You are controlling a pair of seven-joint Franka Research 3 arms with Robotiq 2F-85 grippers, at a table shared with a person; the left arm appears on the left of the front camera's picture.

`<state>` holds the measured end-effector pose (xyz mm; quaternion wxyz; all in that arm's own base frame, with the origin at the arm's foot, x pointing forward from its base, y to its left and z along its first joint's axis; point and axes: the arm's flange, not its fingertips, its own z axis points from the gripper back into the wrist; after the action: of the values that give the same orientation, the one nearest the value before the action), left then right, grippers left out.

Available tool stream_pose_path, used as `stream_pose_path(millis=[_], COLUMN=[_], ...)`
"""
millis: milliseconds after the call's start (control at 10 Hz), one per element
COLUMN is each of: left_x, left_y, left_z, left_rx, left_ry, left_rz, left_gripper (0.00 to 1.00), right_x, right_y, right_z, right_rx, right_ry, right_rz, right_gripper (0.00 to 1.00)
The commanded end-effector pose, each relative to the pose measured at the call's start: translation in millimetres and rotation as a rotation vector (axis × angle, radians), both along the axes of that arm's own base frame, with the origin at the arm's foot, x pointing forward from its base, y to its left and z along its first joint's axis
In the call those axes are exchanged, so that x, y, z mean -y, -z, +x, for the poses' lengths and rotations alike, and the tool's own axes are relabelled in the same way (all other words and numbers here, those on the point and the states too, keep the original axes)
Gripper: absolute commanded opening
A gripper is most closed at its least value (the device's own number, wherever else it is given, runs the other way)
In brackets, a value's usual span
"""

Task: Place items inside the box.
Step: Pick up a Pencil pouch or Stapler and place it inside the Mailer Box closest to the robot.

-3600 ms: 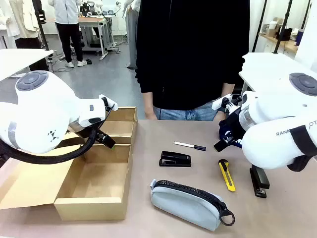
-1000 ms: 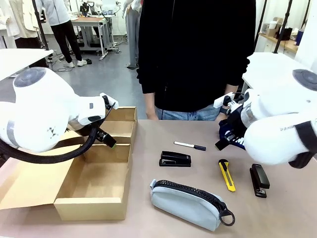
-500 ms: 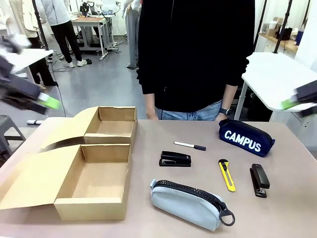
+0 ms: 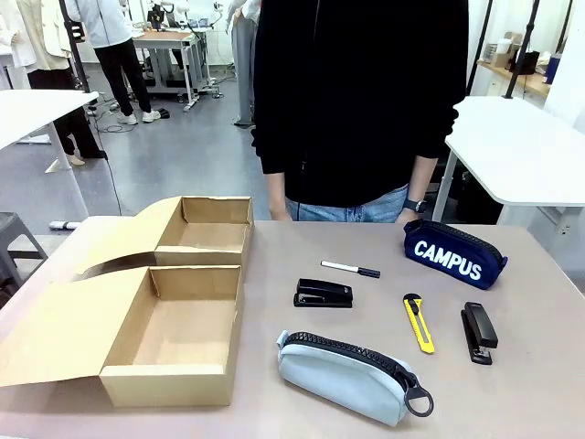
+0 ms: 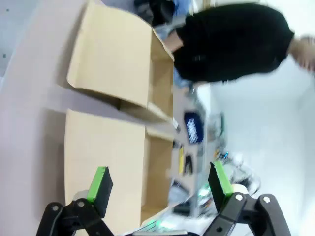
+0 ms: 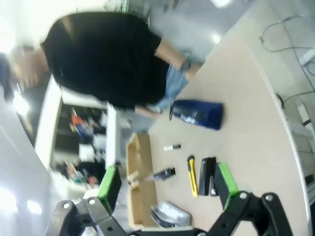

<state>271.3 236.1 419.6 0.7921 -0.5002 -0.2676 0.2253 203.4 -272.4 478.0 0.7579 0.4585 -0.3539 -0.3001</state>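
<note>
Two open cardboard boxes sit at the table's left, with nothing inside. To their right lie a black stapler (image 4: 323,294), a white marker (image 4: 350,269), a yellow utility knife (image 4: 419,323), a second black stapler (image 4: 479,332), a grey-blue zip pouch (image 4: 352,376) and a navy pouch (image 4: 454,253). My left gripper (image 5: 160,182) is open, raised off to the side of the boxes. My right gripper (image 6: 167,183) is open too, high over the table, with the navy pouch (image 6: 197,113), knife (image 6: 192,176) and a stapler (image 6: 206,176) far below.
A person in a black top (image 4: 356,101) stands at the table's far edge, hands down. White tables (image 4: 521,146) stand to either side. The boxes' flaps (image 4: 55,334) spread out to the left.
Both arms have swung up and out of the front view. The navy pouch, earlier hidden behind the right arm, now shows whole. The items have not moved.
</note>
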Motion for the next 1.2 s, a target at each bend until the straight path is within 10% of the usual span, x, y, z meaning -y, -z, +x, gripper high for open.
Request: stream_pose_path(millis=[0, 100, 200, 700, 1100], left_x=[32.5, 0.0, 0.0, 0.0, 0.0], left_y=[4.9, 0.0, 0.0, 0.0, 0.0], left_z=[7.3, 0.0, 0.0, 0.0, 0.0], left_rx=[0.060, 0.000, 0.000, 0.000, 0.000], left_ry=[-0.176, 0.000, 0.000, 0.000, 0.000], left_rz=[-0.119, 0.000, 0.000, 0.000, 0.000], left_gripper=[1.00, 1.00, 1.00, 1.00, 1.00], right_x=[-61.1, -63.3, 21.6, 20.3, -73.5], right_y=[80.9, 89.5, 23.7, 23.8, 9.8], right_z=[-17.9, -12.9, -12.9, -10.4, 81.2], right_rx=[0.006, -0.052, -0.021, -0.049, 0.016], right_ry=[0.104, 0.117, 0.080, 0.084, -0.341], right_rz=[0.080, 0.067, 0.072, 0.087, -0.274], right_gripper=[1.00, 1.00, 1.00, 1.00, 1.00])
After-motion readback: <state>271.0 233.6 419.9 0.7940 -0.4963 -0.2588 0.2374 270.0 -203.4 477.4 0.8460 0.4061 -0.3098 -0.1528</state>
